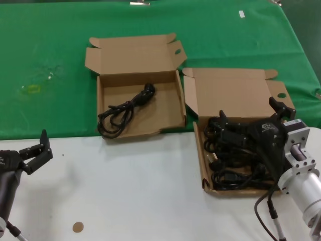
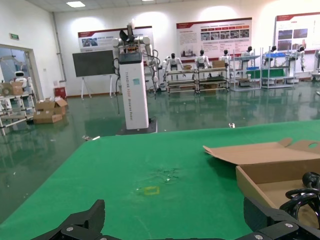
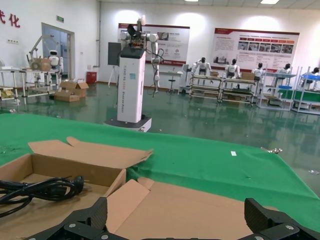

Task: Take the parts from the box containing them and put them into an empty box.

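The right gripper (image 1: 251, 114) is positioned over the box containing the parts (image 1: 235, 150), at the robot's right on the tabletop (image 1: 130, 191); its fingers are spread wide and nothing is held between them. The remaining parts (image 1: 228, 160) lie piled in that box beneath the gripper. One bundled cord (image 1: 123, 109) is already seen in the other box (image 1: 138, 108), on the green cloth (image 1: 50, 60) farther back. The left gripper (image 1: 35, 150) is parked at the near left, fingers open and unloaded. The step in hand is judged to be the reach for another pickup; a descent onto a cord loop and a firm closure are called for next.
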Tool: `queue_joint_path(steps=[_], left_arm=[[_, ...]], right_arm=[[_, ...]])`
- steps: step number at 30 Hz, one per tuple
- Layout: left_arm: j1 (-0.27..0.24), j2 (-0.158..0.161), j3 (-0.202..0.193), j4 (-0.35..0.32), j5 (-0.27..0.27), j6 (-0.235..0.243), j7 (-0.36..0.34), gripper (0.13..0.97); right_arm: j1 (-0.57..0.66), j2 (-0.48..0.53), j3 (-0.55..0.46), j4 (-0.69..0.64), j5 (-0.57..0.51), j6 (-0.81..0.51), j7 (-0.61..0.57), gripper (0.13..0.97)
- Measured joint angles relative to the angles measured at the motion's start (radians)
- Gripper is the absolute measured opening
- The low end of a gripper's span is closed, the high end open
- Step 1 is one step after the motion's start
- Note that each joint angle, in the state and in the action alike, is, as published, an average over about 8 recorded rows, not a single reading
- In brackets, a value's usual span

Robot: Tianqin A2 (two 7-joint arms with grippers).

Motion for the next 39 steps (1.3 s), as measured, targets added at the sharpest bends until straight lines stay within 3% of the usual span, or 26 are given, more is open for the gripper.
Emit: queue_joint_path(steps=[39], left_arm=[[0.0,0.0,0.0,0.0,0.0,0.0,0.0,0.966]], right_arm=[[0.0,0.0,0.0,0.0,0.0,0.0,0.0,0.966]])
